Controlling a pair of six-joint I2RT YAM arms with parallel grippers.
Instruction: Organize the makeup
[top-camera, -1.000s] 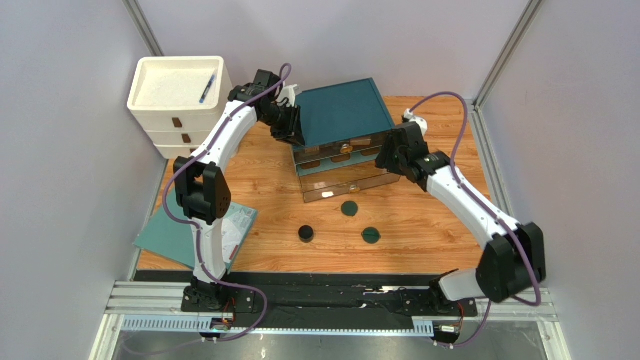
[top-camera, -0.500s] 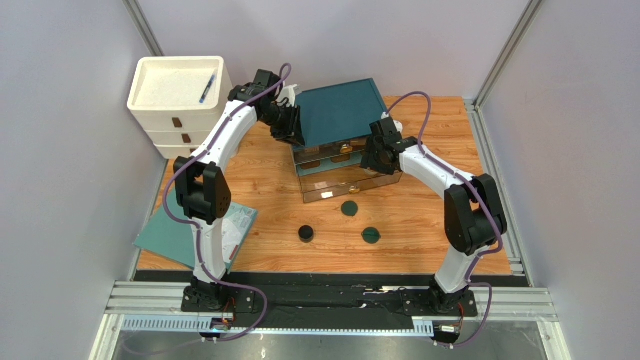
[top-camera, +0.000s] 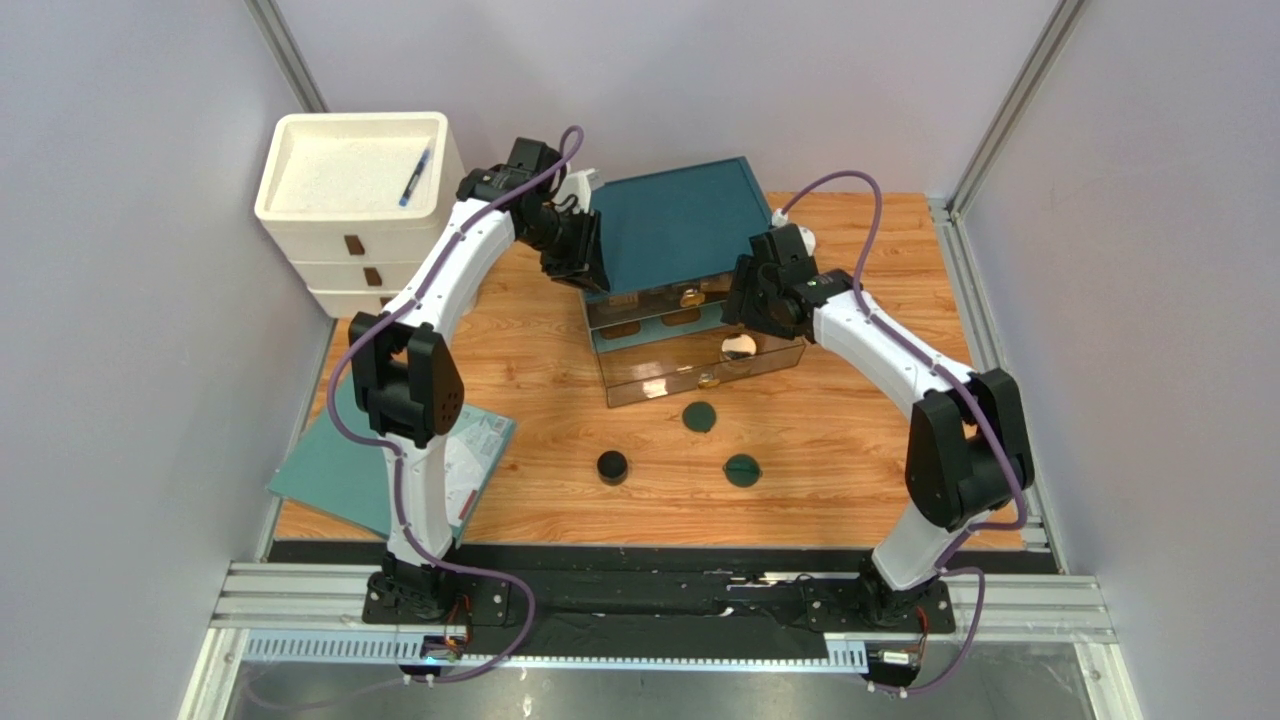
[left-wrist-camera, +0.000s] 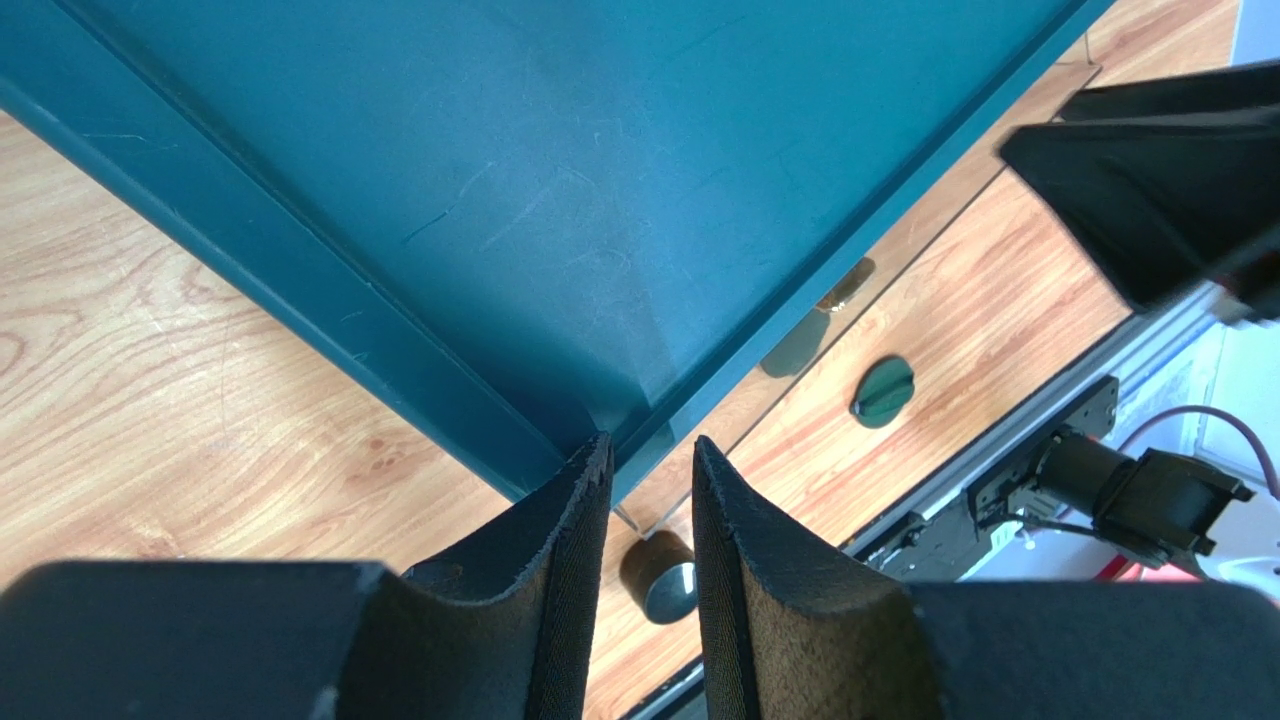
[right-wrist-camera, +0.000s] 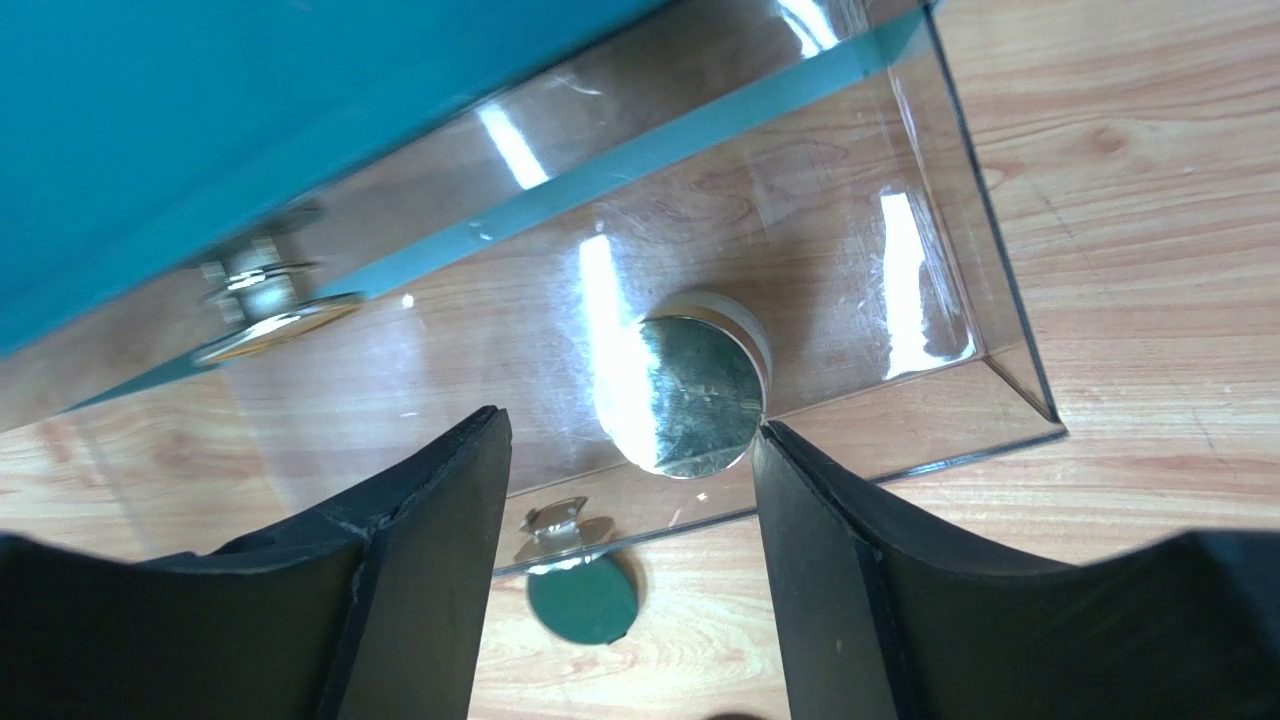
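Note:
A clear acrylic organiser with a teal top (top-camera: 679, 222) stands mid-table, its lowest drawer (top-camera: 661, 384) pulled out. A gold-rimmed compact (top-camera: 736, 347) lies in that drawer; it also shows in the right wrist view (right-wrist-camera: 694, 393). My right gripper (top-camera: 747, 312) hangs open over it (right-wrist-camera: 628, 435), holding nothing. Two dark green discs (top-camera: 697, 417) (top-camera: 741, 471) and a black round jar (top-camera: 612, 467) lie on the wood in front. My left gripper (top-camera: 583, 258) is closed to a narrow gap on the organiser's left corner (left-wrist-camera: 651, 446). The bottle and tubes are out of view.
A white drawer unit (top-camera: 353, 180) stands at the back left with a blue pen (top-camera: 415, 176) on top. A teal booklet (top-camera: 383, 465) lies at the left front. Grey walls enclose the wooden table (top-camera: 842, 450).
My right gripper moved left from the organiser's right side over the open drawer, then drew back a little. The gold compact now shows lying in the drawer. The left arm has not moved.

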